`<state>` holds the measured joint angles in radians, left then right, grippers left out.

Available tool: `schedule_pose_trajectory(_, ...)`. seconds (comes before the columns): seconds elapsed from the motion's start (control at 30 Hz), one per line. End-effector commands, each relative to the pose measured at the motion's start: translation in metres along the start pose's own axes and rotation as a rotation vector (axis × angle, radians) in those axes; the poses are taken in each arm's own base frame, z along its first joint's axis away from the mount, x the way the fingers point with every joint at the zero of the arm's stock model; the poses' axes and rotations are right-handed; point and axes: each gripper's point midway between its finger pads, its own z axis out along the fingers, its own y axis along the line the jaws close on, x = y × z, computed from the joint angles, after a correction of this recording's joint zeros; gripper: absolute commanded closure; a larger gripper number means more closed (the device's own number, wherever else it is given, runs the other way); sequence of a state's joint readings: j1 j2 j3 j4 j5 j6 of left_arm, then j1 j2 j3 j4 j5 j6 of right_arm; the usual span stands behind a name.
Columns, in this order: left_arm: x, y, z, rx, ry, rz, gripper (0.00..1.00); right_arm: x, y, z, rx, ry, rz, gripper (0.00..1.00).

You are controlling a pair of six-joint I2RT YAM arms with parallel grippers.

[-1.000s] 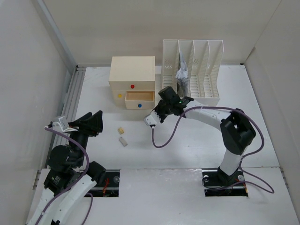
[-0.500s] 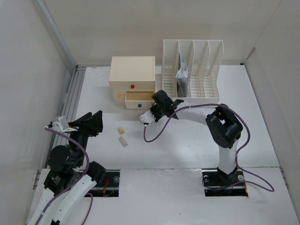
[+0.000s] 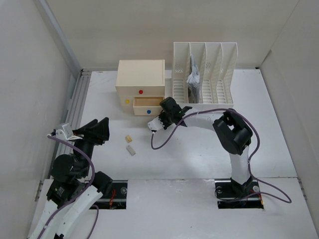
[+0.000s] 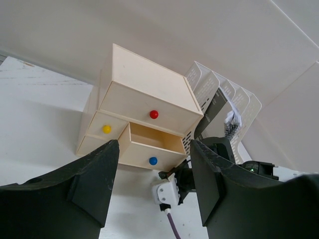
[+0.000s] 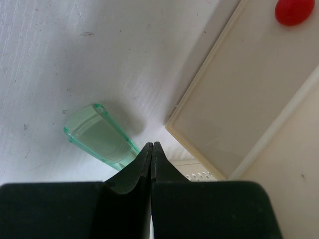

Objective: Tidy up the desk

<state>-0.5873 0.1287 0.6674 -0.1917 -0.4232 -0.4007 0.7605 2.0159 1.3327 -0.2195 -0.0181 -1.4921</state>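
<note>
Shows a matt white tabletop [image 3: 199,149], faintly scuffed and speckled grey. Grooved bare-metal rail [image 3: 77,102], dull sheen. Smooth matt cream drawer box [image 3: 140,77], wood or plastic unclear, with glossy red knob [image 3: 141,92]. Hard white plastic file rack [image 3: 219,59]. Translucent green glossy plastic piece [image 5: 99,137]. Matt black plastic-looking fingers [image 5: 124,199].

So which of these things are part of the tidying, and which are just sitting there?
Likely part of the job: desk, open drawer, yellowish piece, pale block, green clear piece.
Probably just standing by: file rack, papers in it, purple cable.
</note>
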Motion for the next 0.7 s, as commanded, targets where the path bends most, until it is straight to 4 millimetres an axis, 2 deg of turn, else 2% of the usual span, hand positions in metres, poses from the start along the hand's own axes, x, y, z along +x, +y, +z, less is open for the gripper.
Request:
schedule_pose_trajectory(0.0,-0.008,-0.002,0.001,0.004,-0.035,-0.008,0.44,0.0,-0.016,-0.004,0.033,-0.003,0.013,1.0)
schedule_pose_trajectory(0.07,-0.008,-0.002,0.001,0.004,-0.035,-0.008,0.44,-0.002,-0.016,-0.011,0.035,-0.012,0.013,1.0)
schedule_pose_trajectory(0.13,-0.008,-0.002,0.001,0.004,-0.035,-0.008,0.44,-0.001,-0.008,-0.018,0.014,-0.01,0.013,1.0)
schedule_pose_trajectory(0.17,-0.008,-0.002,0.001,0.004,-0.035,-0.008,0.44,-0.003,-0.01,-0.021,0.022,-0.02,0.013,1.0)
schedule_pose_trajectory(0.23,-0.008,-0.002,0.001,0.004,-0.035,-0.008,0.44,-0.001,0.005,-0.024,-0.019,-0.016,0.014,1.0)
schedule_pose_trajectory(0.5,-0.01,-0.002,0.0,0.008,-0.042,-0.012,0.44,-0.015,0.026,-0.038,-0.072,-0.075,0.042,1.0)
schedule_pose_trajectory(0.6,-0.01,-0.002,0.0,0.008,-0.042,-0.012,0.44,-0.022,0.043,-0.04,-0.118,-0.098,0.058,1.0)
schedule_pose_trajectory(0.67,-0.012,-0.002,-0.002,0.011,-0.05,-0.016,0.44,-0.024,0.03,-0.047,-0.053,-0.107,0.072,1.0)
